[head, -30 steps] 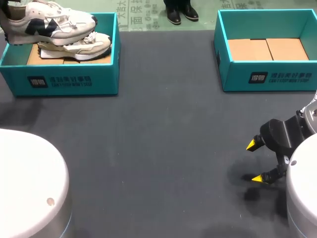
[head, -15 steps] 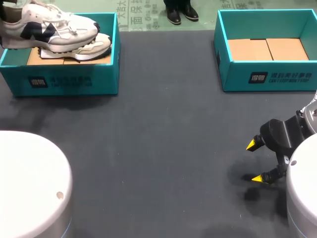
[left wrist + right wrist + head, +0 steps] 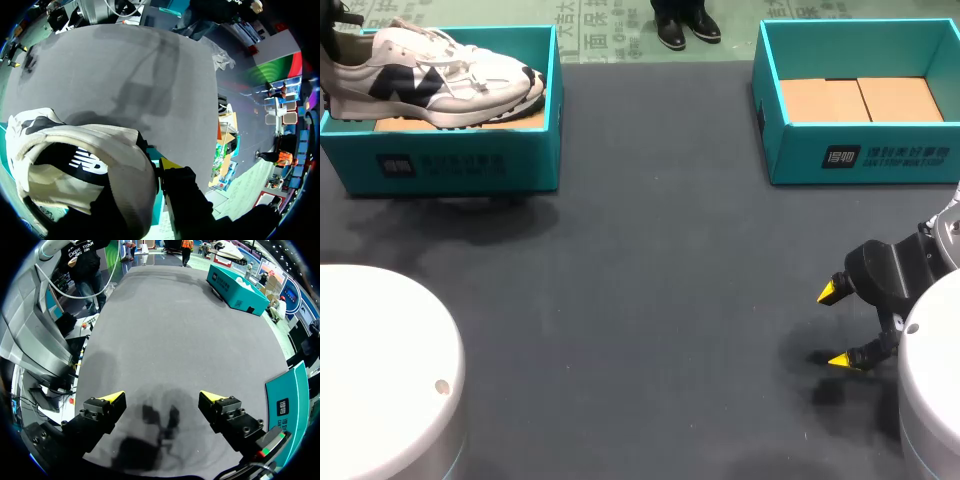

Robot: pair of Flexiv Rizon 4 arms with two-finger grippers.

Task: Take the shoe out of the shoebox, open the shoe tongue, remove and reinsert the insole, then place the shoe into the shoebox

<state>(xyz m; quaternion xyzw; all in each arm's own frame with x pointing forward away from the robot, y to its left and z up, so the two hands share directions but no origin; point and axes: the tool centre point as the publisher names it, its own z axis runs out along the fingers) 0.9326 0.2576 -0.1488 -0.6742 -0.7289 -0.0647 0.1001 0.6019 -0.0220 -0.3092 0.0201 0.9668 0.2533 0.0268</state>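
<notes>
The shoe (image 3: 440, 80) has swung lower and rightward over its shoebox (image 3: 450, 165); nearest, the right gripper (image 3: 836, 326) hangs spread above the table (image 3: 650, 300), and farther off the left gripper (image 3: 166, 169) pinches only the heel collar, so the toe could sag and snag the box wall.

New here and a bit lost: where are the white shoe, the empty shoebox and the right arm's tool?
white shoe (image 3: 470, 85), head view, its side panel.
empty shoebox (image 3: 880, 160), head view, its front wall.
right tool (image 3: 835, 326), head view, midway between its yellow tips.
</notes>
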